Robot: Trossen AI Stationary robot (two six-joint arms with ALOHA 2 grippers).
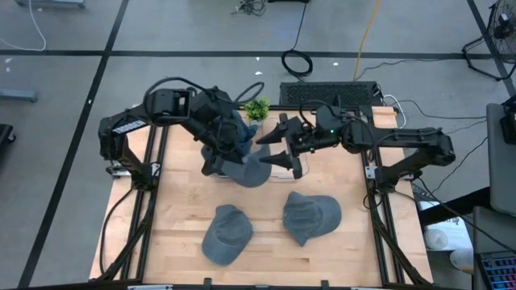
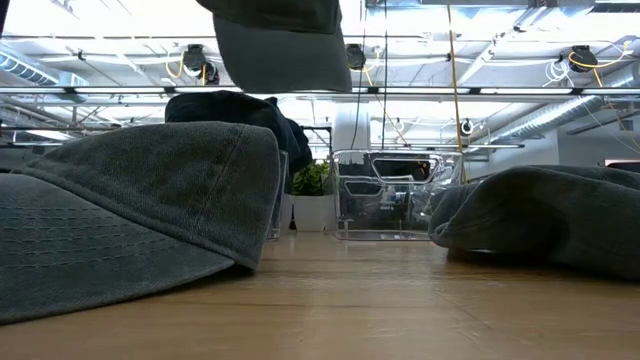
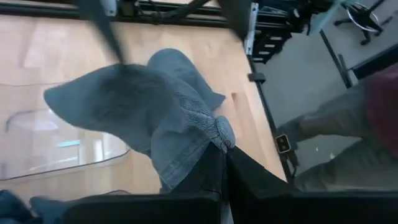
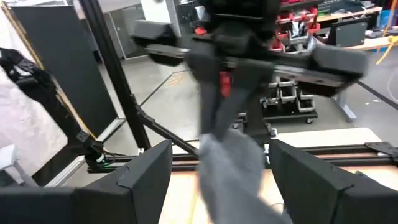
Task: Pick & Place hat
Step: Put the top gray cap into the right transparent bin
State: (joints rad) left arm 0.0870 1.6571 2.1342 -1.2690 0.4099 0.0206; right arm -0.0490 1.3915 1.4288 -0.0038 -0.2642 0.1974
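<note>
Matt denim hats [image 1: 226,234]; smooth wooden table [image 1: 266,246]

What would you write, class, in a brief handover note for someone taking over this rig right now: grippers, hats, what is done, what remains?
Left gripper: shut on the lifted hat, held above the table's far half.
Right gripper: fingers open, close beside that hat's brim, not gripping it.
Two more hats lie on the table, nearer the front: front-left hat and front-right hat.
A clear bin stands at the far edge.
Done: one hat picked up.
Left: place it; the two lying hats are untouched.
</note>
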